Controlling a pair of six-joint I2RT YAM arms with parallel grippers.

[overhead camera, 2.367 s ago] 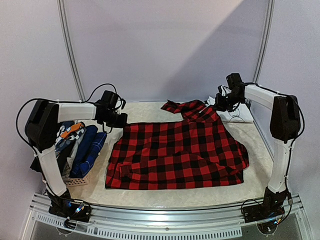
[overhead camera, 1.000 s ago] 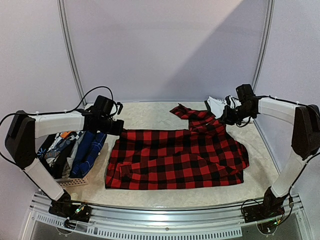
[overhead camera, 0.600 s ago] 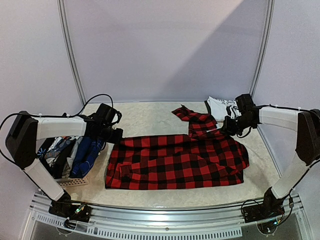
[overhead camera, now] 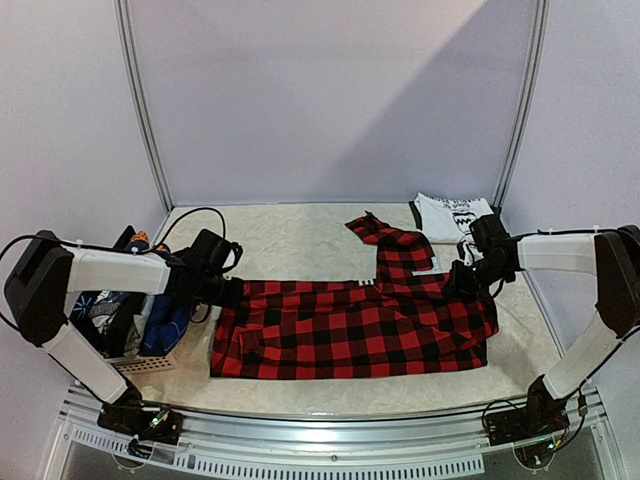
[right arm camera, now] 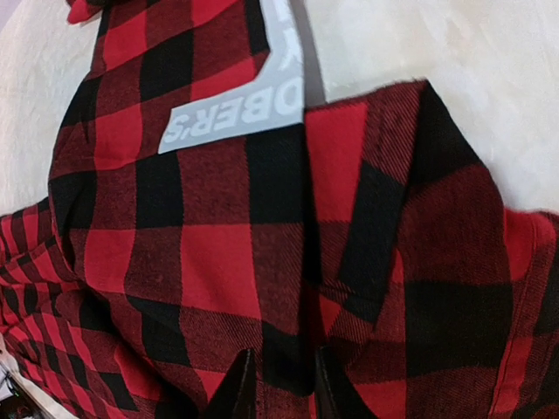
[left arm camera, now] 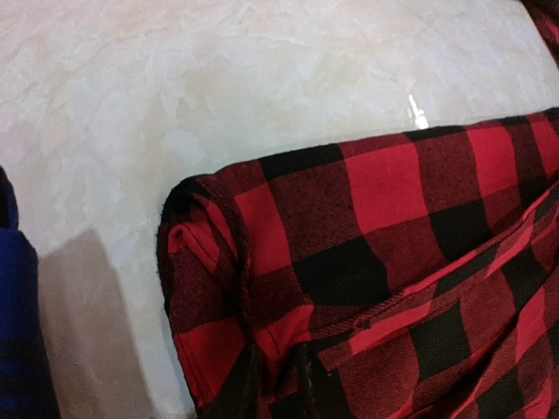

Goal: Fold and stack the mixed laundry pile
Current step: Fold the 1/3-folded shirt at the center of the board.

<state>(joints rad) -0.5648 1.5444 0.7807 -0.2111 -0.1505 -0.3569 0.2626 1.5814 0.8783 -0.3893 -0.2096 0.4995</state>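
The red-black plaid shirt (overhead camera: 350, 330) lay spread out in the middle of the table (overhead camera: 290, 235). My left gripper (left arm camera: 278, 386) and right gripper (right arm camera: 279, 386) sat on its far corners, fingers a bit apart. I could not tell if they pinched it.

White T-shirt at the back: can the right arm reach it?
Probably yes. The white T-shirt lies uncovered just beyond the right arm, with nothing between them. Its jaws are down at the red plaid shirt, so it would have to lift away from that first.
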